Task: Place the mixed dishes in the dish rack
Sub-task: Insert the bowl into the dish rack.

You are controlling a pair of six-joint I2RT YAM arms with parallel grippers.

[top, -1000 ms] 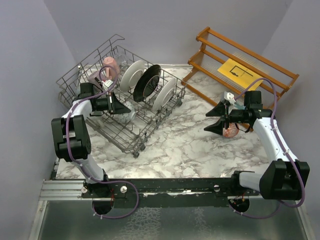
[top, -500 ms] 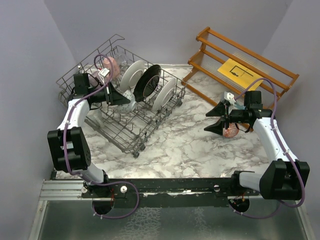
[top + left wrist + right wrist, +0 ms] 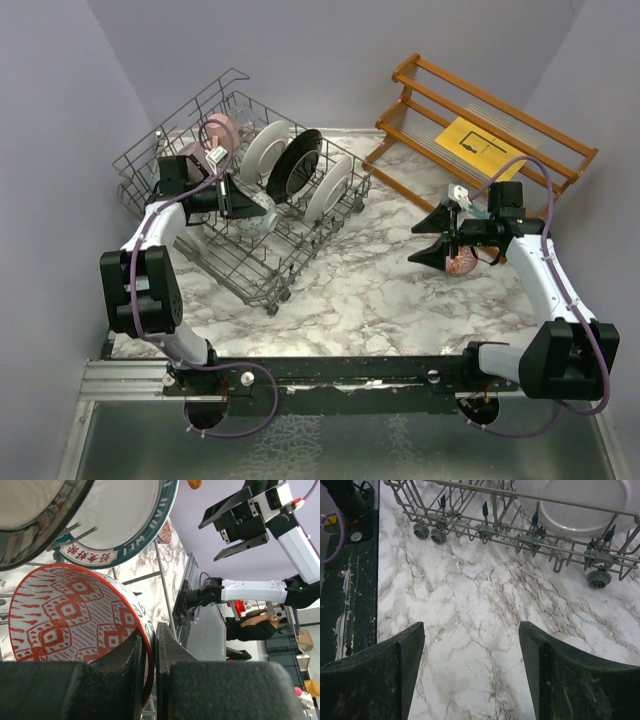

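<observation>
Marble-patterned table point(image 3: 380, 290) carries the dish rack point(image 3: 240, 272) at its far left. Inside the rack, the left fingers point(image 3: 172, 652) pinch the rim of a red patterned bowl point(image 3: 75, 615), just beside upright plates point(image 3: 295, 165). The right fingers point(image 3: 555, 675) are spread wide above the table, near a second bowl point(image 3: 460, 265).

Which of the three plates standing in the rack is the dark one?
The middle plate: black-rimmed, standing between the left white plate and the right white plate.
</observation>
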